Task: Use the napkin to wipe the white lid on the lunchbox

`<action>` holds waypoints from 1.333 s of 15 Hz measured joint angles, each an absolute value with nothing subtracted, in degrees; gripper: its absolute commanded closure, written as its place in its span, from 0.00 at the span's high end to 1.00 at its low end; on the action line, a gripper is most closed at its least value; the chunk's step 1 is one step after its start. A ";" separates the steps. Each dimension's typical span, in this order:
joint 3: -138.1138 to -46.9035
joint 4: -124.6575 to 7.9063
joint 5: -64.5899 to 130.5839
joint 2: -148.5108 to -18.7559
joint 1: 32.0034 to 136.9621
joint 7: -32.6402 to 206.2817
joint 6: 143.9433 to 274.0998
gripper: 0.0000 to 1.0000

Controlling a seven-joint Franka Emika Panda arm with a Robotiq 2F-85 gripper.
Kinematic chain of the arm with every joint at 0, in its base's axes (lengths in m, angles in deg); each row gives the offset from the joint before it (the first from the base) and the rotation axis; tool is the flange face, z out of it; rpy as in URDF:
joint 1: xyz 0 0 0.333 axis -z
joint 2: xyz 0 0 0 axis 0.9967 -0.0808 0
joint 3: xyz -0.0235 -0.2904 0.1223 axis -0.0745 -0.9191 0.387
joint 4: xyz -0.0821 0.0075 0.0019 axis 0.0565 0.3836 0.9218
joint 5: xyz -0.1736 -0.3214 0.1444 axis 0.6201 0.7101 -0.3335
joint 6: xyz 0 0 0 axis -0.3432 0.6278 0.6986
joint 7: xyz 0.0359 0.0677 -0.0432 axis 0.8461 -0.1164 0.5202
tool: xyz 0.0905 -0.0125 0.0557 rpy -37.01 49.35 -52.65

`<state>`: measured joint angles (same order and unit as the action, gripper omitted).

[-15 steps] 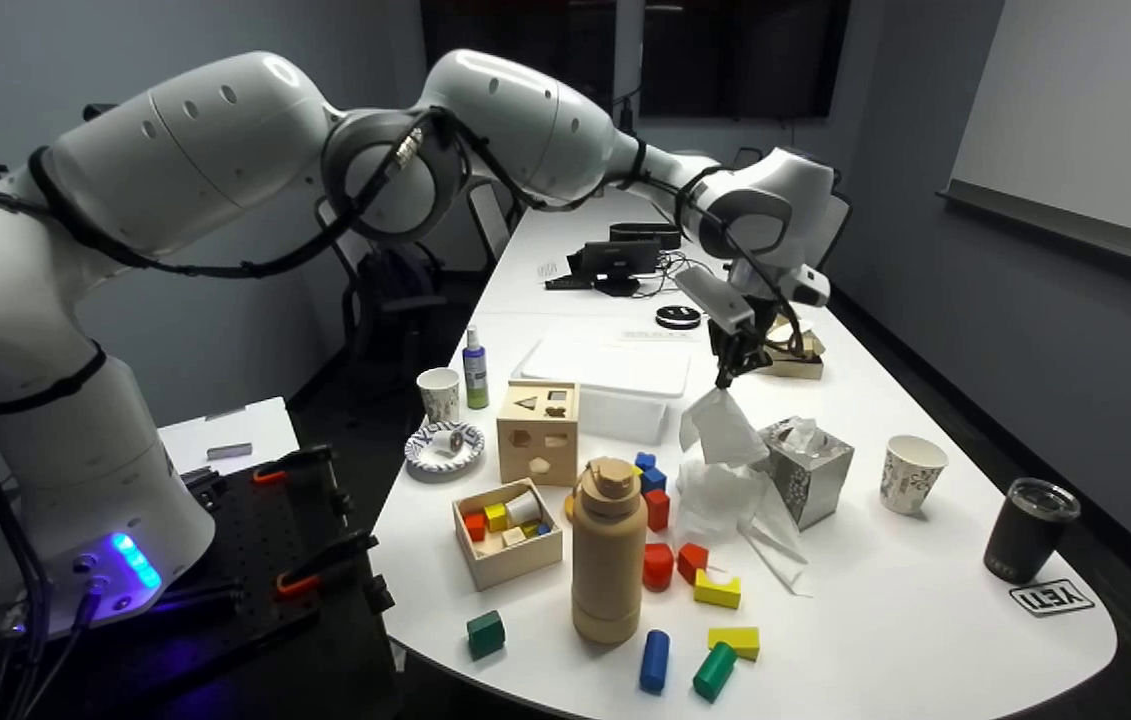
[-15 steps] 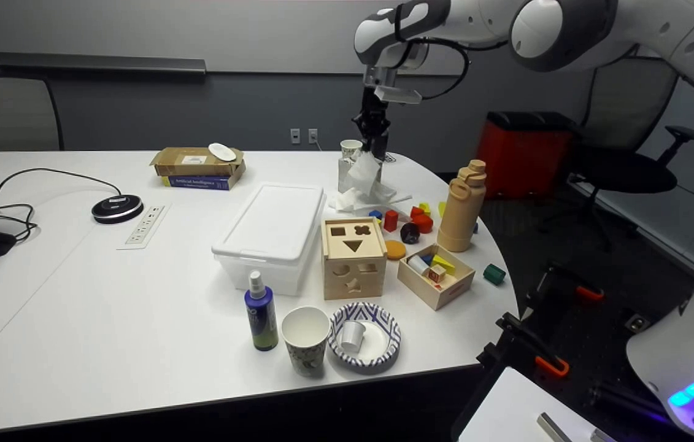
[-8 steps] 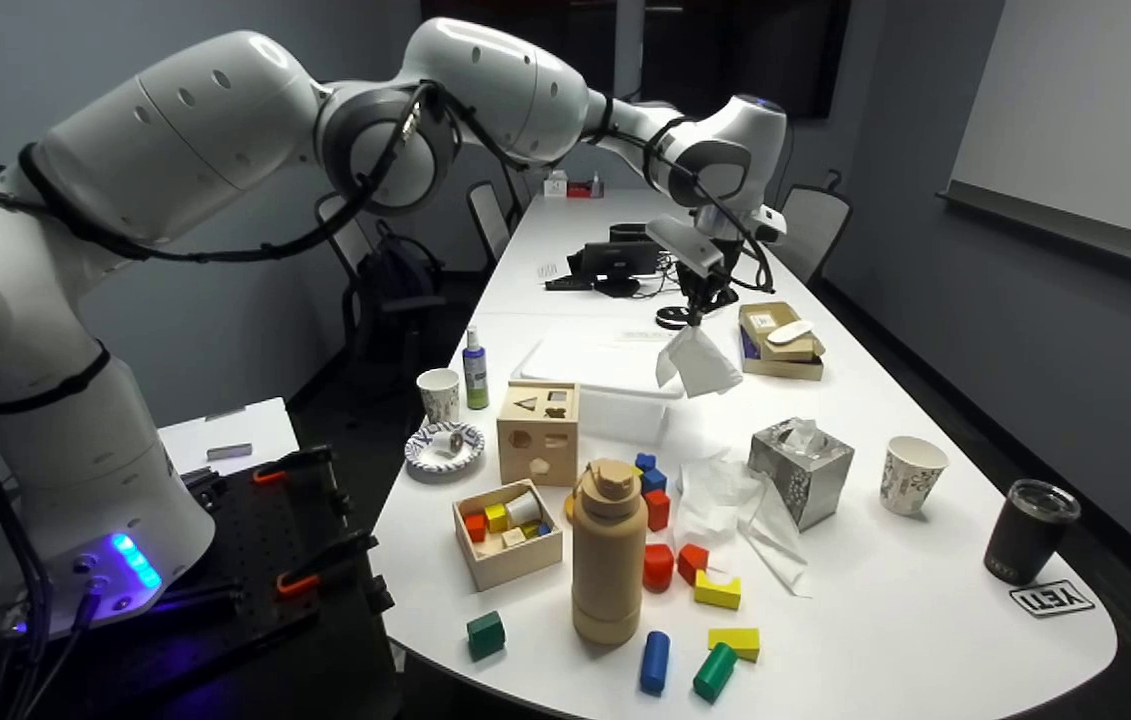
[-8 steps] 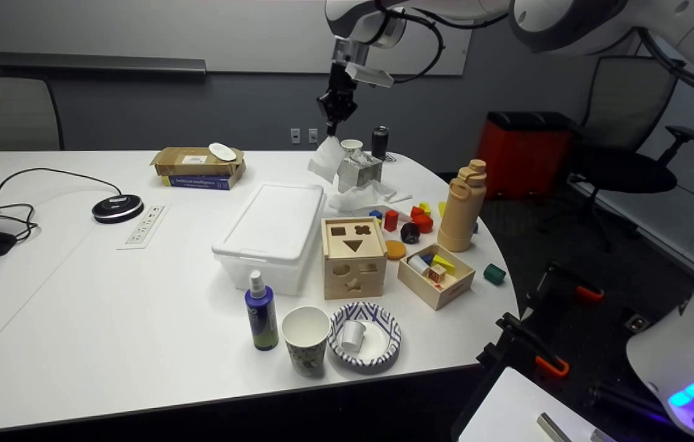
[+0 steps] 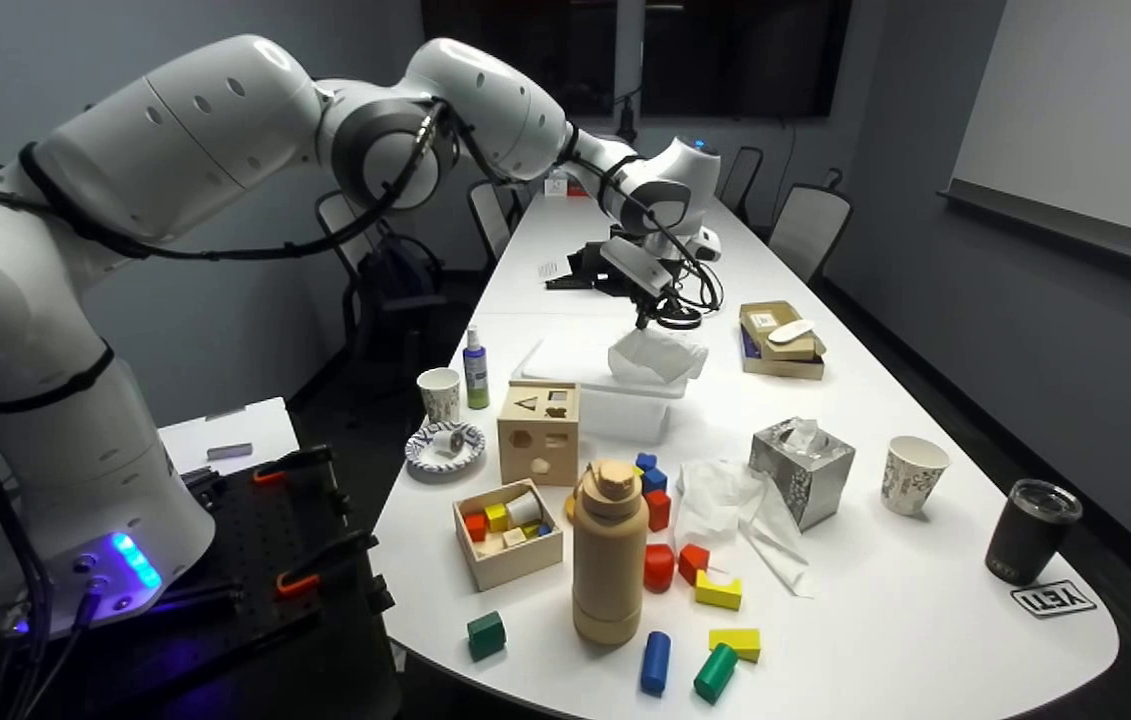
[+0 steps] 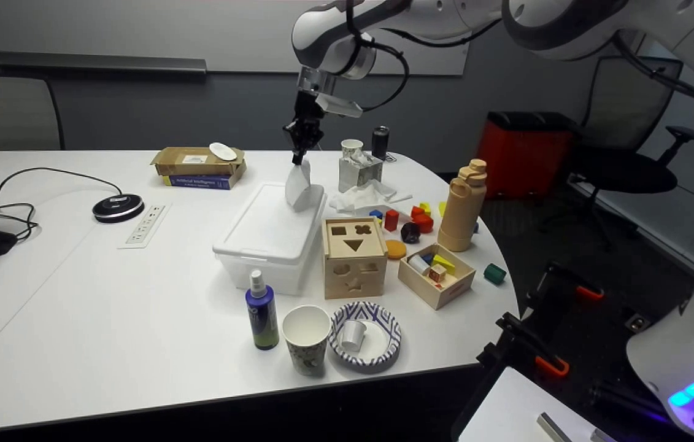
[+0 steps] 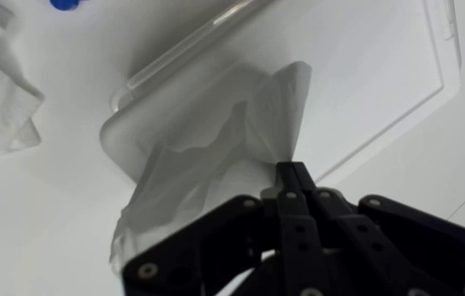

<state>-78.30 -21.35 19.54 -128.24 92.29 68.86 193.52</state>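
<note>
Where the white jointed robot arm (image 5: 500, 105) ends above the long white table (image 6: 138, 307), the black two-fingered gripper (image 7: 292, 165) shows a narrow posture: tips together, a fold of thin white paper napkin (image 6: 297, 187) pinched between them. The napkin hangs from that grip over one corner of the flat white lid (image 6: 261, 228) — part of it, in the wrist view, appearing past the lid's edge. Whether its lower folds touch the surface, I cannot tell from where I stand. The lid lies on the translucent rectangular plastic lunchbox (image 6: 267, 274), which rests on the table just beside a pale wooden cube (image 6: 354, 260) with cut-out shapes.

Surrounding objects: a silver patterned tissue box (image 5: 810, 482) with a white tissue (image 5: 803, 437) standing from its top, and next to it a crumpled paper sheet (image 5: 720, 495) spread on the table; an upright tan bottle (image 5: 610, 570) with a carrying loop, near red, yellow, blue and green blocks (image 5: 658, 567); and a shallow wooden tray (image 5: 520, 567) that holds further blocks (image 5: 496, 516) and a silvery cylinder (image 5: 523, 508). In an exterior view, a blue and green spray bottle (image 6: 262, 319) with a white top stands near a printed paper cup (image 6: 305, 344), which stands just beside a blue-and-white patterned bowl (image 6: 391, 325) (a small silvery cup (image 6: 353, 336) lies tilted inside it). Apart from the lunchbox, a brown cardboard box (image 6: 178, 161) and a blue book (image 6: 199, 182) are stacked together, with a white oval object (image 6: 222, 152) on top.
</note>
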 measured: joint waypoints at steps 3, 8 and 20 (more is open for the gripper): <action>-77.45 -24.91 18.92 -128.31 91.38 68.78 194.25 0.00; -74.96 -29.90 15.12 -127.36 91.08 68.78 193.99 0.00; -75.31 -33.34 7.61 -122.34 91.12 70.30 186.04 0.00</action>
